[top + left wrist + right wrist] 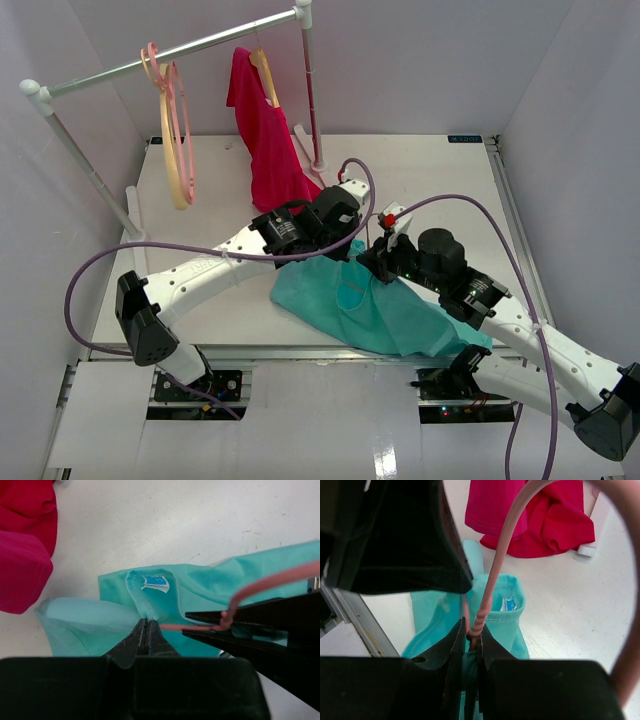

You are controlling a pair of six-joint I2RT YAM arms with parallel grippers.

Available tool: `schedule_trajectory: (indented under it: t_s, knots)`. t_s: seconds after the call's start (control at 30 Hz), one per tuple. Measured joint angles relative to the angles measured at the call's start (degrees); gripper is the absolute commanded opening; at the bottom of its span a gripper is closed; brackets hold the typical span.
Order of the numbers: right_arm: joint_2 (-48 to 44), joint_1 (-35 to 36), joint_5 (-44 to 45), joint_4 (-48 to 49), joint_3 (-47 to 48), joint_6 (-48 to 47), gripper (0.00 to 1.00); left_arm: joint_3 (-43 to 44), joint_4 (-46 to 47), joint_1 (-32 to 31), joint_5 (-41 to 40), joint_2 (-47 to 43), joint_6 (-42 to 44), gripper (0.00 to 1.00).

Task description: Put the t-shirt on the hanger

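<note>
Teal t-shirt [400, 315] lies crumpled on the white table [430, 170] near the front edge, between the two arms, with one end under the right arm. On the left gripper [147, 624], fingers are pressed together on a fold of the collar just below the blue label [155, 581], and the cloth bunches at the tips. On the right gripper [472, 630], fingers pinch the hanger [492, 580], pale pink, at a ribbed stretch of its neck. From there the hook rises and arcs round the right side of the right wrist view. Both grippers sit close together over the collar opening, tips almost side by side. In the left wrist view the pink rod runs from the right gripper's fingers up and off to the right, and a short piece pokes left toward the collar, ending at the teal cloth. Cannot tell if it is inside the neck hole. The rest of the hanger is hidden by cloth and arms in the top view. A red garment [265, 140] hangs on a tan hanger from the rail [200, 45] at the back. Its lower end is pooled on the table just beside the t-shirt, contact unclear. Two spare hangers [178, 150], one pink and one tan, hang near the rail's left end.
</note>
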Motion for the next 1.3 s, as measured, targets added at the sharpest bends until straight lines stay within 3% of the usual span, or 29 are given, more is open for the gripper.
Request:
schedule_trajectory:
  t_s: [0.03, 0.13, 0.33, 0.43, 0.63, 0.8, 1.03, 1.3]
  knots:
    - [0.30, 0.02, 0.08, 0.10, 0.00, 0.00, 0.08, 0.02, -0.22, -0.56, -0.24, 0.03, 0.05, 0.04]
    - [0.70, 0.04, 0.55, 0.83, 0.00, 0.07, 0.08, -0.03, -0.48, -1.63, -0.43, -0.01, 0.47, 0.25]
    - [0.71, 0.04, 1.76, 3.38, -0.08, 0.71, 0.08, -6.13, 4.60, -2.03, 5.60, -4.46, 1.47, 0.45]
    - [0.71, 0.07, 2.09, 4.55, -0.09, 1.34, 0.08, -10.60, 8.52, -2.07, 11.12, -9.69, 1.31, 0.47]
    - [0.16, 0.08, 2.26, 6.68, -0.28, 2.03, 0.08, -11.27, 14.37, -2.14, 18.08, -17.03, 1.30, 0.50]
    - [-2.19, 0.08, 1.43, 6.85, -0.37, 2.21, 0.08, -11.27, 13.60, -2.18, 13.60, -21.00, 3.41, 0.50]
    - [-11.47, 0.08, -5.21, 4.44, -0.37, 1.72, 0.08, -11.23, 4.87, -2.14, 2.75, -24.26, 11.03, 0.49]
    - [-18.16, 0.08, -14.89, 3.85, 0.93, 3.07, 0.08, -11.19, -0.55, -2.16, 5.94, -26.78, 18.05, 0.48]
